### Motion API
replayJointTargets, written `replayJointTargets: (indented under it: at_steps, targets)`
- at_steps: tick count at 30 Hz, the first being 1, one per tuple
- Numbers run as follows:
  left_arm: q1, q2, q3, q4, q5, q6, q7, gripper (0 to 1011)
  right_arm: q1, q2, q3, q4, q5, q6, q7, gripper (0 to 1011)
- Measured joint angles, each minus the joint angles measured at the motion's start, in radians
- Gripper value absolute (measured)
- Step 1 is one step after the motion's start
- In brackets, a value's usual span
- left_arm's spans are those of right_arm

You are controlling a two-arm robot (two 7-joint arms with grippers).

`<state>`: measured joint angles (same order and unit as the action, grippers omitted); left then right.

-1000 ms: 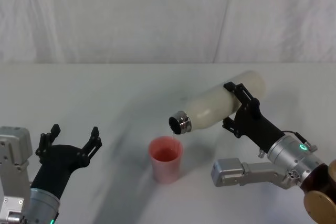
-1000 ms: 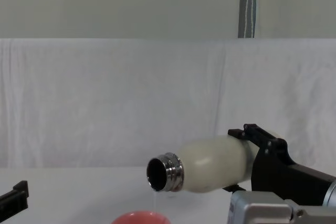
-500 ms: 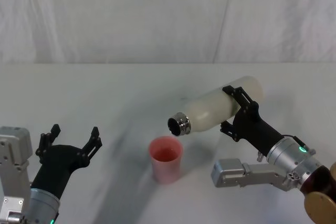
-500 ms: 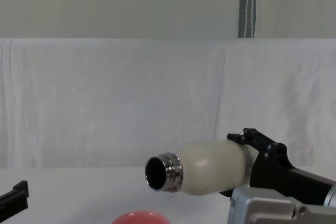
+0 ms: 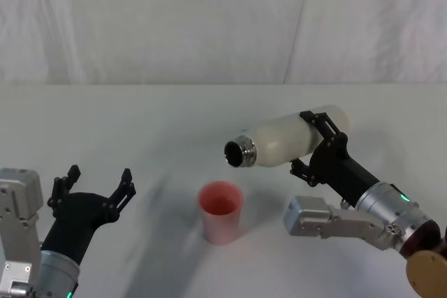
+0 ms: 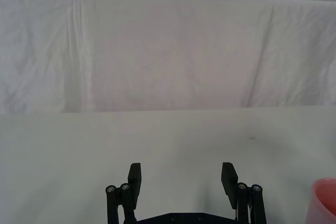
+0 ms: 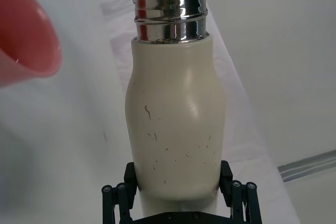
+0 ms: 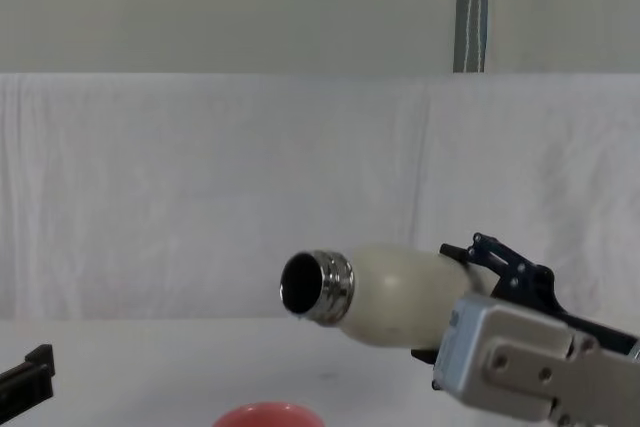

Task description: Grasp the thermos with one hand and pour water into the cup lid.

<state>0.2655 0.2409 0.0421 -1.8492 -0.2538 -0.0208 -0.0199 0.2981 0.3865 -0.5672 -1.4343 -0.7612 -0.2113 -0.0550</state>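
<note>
Above the cup lid (image 5: 221,211), the right gripper (image 5: 316,146) clamped the thermos (image 5: 286,142), cream, scuffed, nearly level. The left gripper (image 5: 96,185) stood wide open.

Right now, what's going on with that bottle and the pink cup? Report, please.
Right gripper shut on cream-white matte thermos, held near level above coral-red cup lid. No stream visible at steel neck. Left gripper open, idle. Nothing in the way.

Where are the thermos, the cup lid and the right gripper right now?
thermos (image 5: 283,143), head view, on the cream body, held tipped on its side.
cup lid (image 5: 222,212), head view, on the pink outer wall.
right gripper (image 5: 316,146), head view, between the fingertips clamped round the thermos body.
</note>
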Motion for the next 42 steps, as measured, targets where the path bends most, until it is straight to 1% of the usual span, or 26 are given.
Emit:
replayJointTargets:
  at_steps: [5, 10, 11, 12, 14, 16, 17, 19, 20, 27, 28, 33, 35, 36, 42]
  targets:
    - [0.000, 0.000, 0.000, 0.000, 0.000, 0.000, 0.000, 1001, -0.023, -0.008, 0.027, -0.032, 0.058, 0.004, 0.037, 956]
    - [0.000, 0.000, 0.000, 0.000, 0.000, 0.000, 0.000, 1001, -0.055, -0.030, 0.073, -0.069, 0.163, 0.013, 0.094, 956]
    - [0.000, 0.000, 0.000, 0.000, 0.000, 0.000, 0.000, 1001, -0.059, -0.033, 0.080, -0.074, 0.177, 0.015, 0.101, 956]
    - [0.000, 0.000, 0.000, 0.000, 0.000, 0.000, 0.000, 1001, -0.059, -0.033, 0.080, -0.074, 0.177, 0.015, 0.101, 956]
    - [0.000, 0.000, 0.000, 0.000, 0.000, 0.000, 0.000, 1001, -0.077, -0.045, 0.107, -0.093, 0.229, 0.025, 0.125, 956]
    - [0.000, 0.000, 0.000, 0.000, 0.000, 0.000, 0.000, 1001, -0.088, -0.051, 0.121, -0.104, 0.259, 0.034, 0.140, 956]
    - [0.000, 0.000, 0.000, 0.000, 0.000, 0.000, 0.000, 1001, -0.098, -0.056, 0.137, -0.116, 0.285, 0.043, 0.153, 956]
    - [0.000, 0.000, 0.000, 0.000, 0.000, 0.000, 0.000, 1001, -0.109, -0.060, 0.150, -0.127, 0.310, 0.051, 0.164, 956]
    - [0.000, 0.000, 0.000, 0.000, 0.000, 0.000, 0.000, 1001, -0.122, -0.064, 0.165, -0.140, 0.337, 0.060, 0.177, 956]
    - [0.000, 0.000, 0.000, 0.000, 0.000, 0.000, 0.000, 1001, -0.172, -0.073, 0.223, -0.191, 0.432, 0.098, 0.220, 956]
    - [0.000, 0.000, 0.000, 0.000, 0.000, 0.000, 0.000, 1001, -0.172, -0.073, 0.223, -0.191, 0.432, 0.098, 0.220, 956]
    - [0.000, 0.000, 0.000, 0.000, 0.000, 0.000, 0.000, 1001, -0.211, -0.086, 0.272, -0.224, 0.501, 0.144, 0.241, 956]
    - [0.000, 0.000, 0.000, 0.000, 0.000, 0.000, 0.000, 1001, -0.218, -0.091, 0.284, -0.229, 0.519, 0.157, 0.246, 956]
    - [0.000, 0.000, 0.000, 0.000, 0.000, 0.000, 0.000, 1001, -0.224, -0.097, 0.295, -0.234, 0.538, 0.170, 0.252, 956]
    - [0.000, 0.000, 0.000, 0.000, 0.000, 0.000, 0.000, 1001, -0.236, -0.120, 0.330, -0.248, 0.609, 0.211, 0.272, 956]
